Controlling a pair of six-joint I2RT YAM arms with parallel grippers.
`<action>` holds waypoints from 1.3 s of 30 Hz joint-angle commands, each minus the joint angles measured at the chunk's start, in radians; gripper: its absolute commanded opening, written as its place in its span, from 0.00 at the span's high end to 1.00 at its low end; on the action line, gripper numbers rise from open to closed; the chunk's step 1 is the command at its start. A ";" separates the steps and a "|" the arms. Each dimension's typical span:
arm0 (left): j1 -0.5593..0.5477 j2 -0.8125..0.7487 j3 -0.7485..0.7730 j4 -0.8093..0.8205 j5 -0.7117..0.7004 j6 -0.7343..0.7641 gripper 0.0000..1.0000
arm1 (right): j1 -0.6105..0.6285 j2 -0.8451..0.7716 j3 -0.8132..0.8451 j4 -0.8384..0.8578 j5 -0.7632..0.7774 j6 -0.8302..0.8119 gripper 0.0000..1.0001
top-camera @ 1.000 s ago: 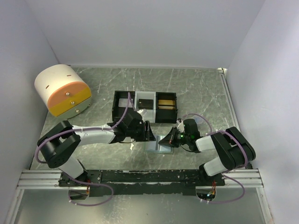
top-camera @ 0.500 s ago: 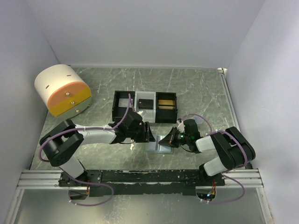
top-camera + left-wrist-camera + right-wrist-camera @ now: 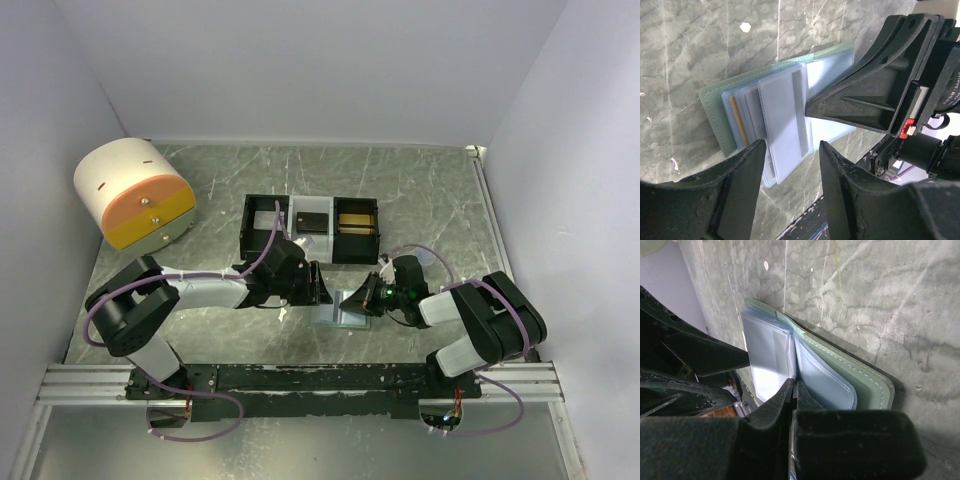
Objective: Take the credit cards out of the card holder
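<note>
The card holder (image 3: pixel 344 314) lies open on the table between my two grippers, sage-green outside (image 3: pixel 715 112) and pale blue inside (image 3: pixel 827 377). Credit cards (image 3: pixel 782 117) sit fanned in its clear sleeves, a pale one on top and one with an orange stripe (image 3: pixel 737 120) beneath. My left gripper (image 3: pixel 790 167) is open just above the cards' far edge with nothing between its fingers. My right gripper (image 3: pixel 794 385) is shut, its tips pressed into the holder's fold between the sleeves; the same gripper (image 3: pixel 812 106) lies across the holder's other panel in the left wrist view.
A black-and-white three-compartment tray (image 3: pixel 310 228) stands just behind the holder. A white and orange cylinder (image 3: pixel 135 192) sits at the far left. Walls close in the table on three sides. A metal rail (image 3: pixel 300 380) runs along the near edge.
The left arm has shifted very slightly; the holder and the right gripper have not moved.
</note>
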 commanded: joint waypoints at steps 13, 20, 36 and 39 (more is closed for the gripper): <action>-0.053 0.051 0.074 0.002 0.024 0.052 0.43 | -0.002 0.047 -0.051 -0.163 0.138 -0.053 1.00; -0.069 0.056 0.116 -0.040 0.001 0.069 0.53 | -0.003 0.005 -0.028 -0.183 0.105 -0.062 0.97; -0.085 0.111 0.206 -0.039 0.089 0.126 0.47 | -0.003 -0.425 0.275 -0.819 0.480 -0.164 0.61; -0.101 0.134 0.229 -0.021 0.124 0.137 0.41 | -0.005 -0.498 0.308 -0.901 0.589 -0.171 0.61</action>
